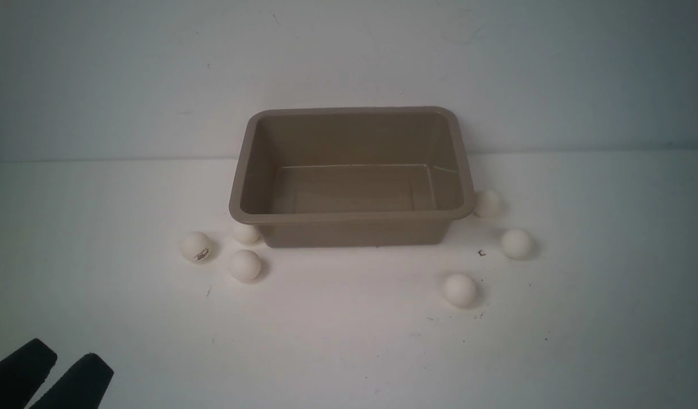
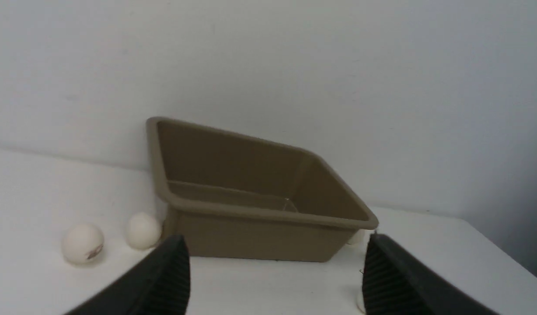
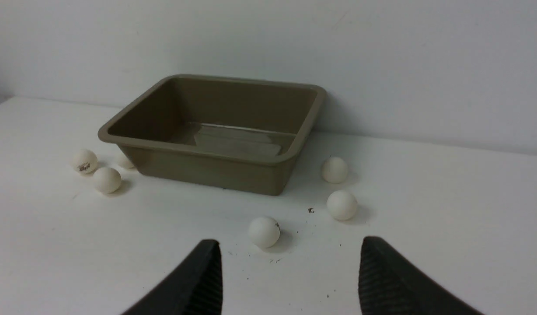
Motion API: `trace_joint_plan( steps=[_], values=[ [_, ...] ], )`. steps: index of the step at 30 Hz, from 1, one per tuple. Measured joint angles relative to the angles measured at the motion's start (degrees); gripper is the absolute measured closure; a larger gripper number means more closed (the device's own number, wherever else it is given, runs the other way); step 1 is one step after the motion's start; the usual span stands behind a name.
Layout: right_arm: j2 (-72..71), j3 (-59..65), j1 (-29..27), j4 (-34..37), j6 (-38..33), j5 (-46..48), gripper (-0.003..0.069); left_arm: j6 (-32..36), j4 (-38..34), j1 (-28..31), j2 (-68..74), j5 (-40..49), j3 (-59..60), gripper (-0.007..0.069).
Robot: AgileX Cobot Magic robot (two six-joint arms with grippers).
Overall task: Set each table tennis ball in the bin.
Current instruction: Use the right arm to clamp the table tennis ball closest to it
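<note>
The taupe bin (image 1: pixel 349 216) stands empty at mid-table against the back wall. Three off-white balls lie left of its front: one with a dark mark (image 1: pixel 196 246), one against the bin's corner (image 1: pixel 246 233), one nearer (image 1: pixel 245 265). Three lie to the right (image 1: pixel 487 203) (image 1: pixel 517 243) (image 1: pixel 460 290). My left gripper (image 1: pixel 70 355) is open and empty at the front left, well short of the balls. My right gripper (image 3: pixel 290 249) is out of the front view; in its wrist view it is open and empty, high above the table and well short of the nearest ball (image 3: pixel 263 232).
The white table (image 1: pixel 349 352) meets a pale wall just behind the bin. Small dark specks (image 1: pixel 481 253) lie among the right-hand balls. In the left wrist view the bin (image 2: pixel 259 214) shows between my open fingers, with two balls (image 2: pixel 82 243) (image 2: pixel 143 230) beside it.
</note>
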Motion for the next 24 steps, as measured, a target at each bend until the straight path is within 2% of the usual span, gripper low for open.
trace_joint_plan(
  steps=[4, 9, 12, 17, 21, 24],
  values=[
    [0.99, 0.00, 0.26, 0.44, -0.74, 0.56, 0.0270, 0.58, 2.41, 0.00, 2.46, 0.53, -2.41, 0.0146],
    [1.51, 0.00, 0.52, 1.60, -1.76, 0.60, 0.0270, 0.44, 5.34, 0.00, 11.95, 2.05, -2.82, 0.0146],
    [1.71, 0.00, 0.52, 1.92, -2.08, 0.19, 0.0270, 3.87, 6.43, 0.00, 16.90, 5.15, -2.82, 0.0146],
    [2.40, 0.00, 0.52, 3.00, -2.19, -1.28, 0.0270, 10.91, 6.30, 0.00, 23.10, 7.68, -4.44, 0.0146],
    [3.87, 0.00, 0.52, 4.07, -2.26, -1.47, 0.0270, 11.27, 5.45, 0.00, 25.58, 7.93, -7.02, 0.0146],
    [5.34, 0.00, 0.52, 4.50, -2.44, -1.65, 0.0270, 9.67, 1.84, 0.00, 26.27, 7.93, -9.92, 0.0146]
  ],
)
